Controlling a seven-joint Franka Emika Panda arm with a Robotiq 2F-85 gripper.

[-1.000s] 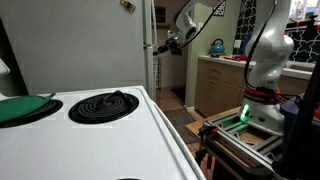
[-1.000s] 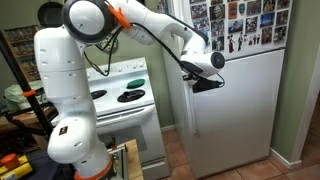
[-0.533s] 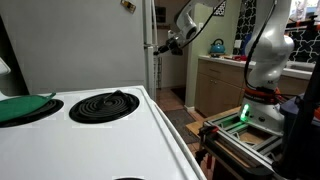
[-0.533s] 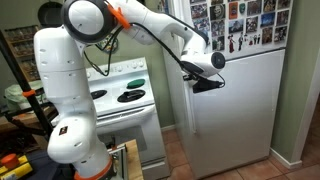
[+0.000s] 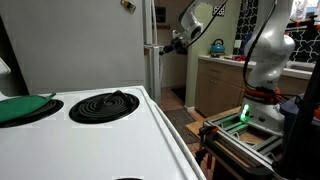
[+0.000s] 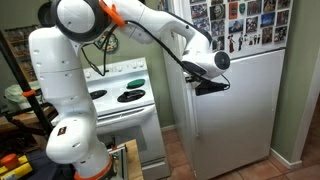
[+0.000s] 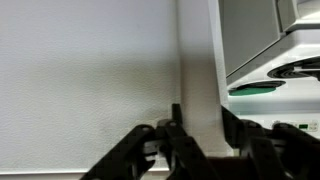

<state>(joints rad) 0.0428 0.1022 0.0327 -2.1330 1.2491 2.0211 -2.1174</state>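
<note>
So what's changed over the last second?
The gripper, closed on the edge of the fridge door, shifted slightly away from the stove, and the arm followed. The grip held and nothing was let go. The stove looks unchanged.

Both exterior views: even indoor light, no hard shadows, low resolution throughout. Near the lens the stove top (image 5: 150, 130) is bright, almost washed out, and goes soft toward the bottom edge. The room behind it is dimmer (doorway (image 5: 172, 80) darkest). In an exterior view the fridge (image 6: 240, 110) is evenly lit with a mild sheen. Wrist view: flat grey light on the fridge, grainy. The gripper (image 7: 198, 135) is dark and blurred along the bottom, and the stove top glares white at the right edge.
</note>
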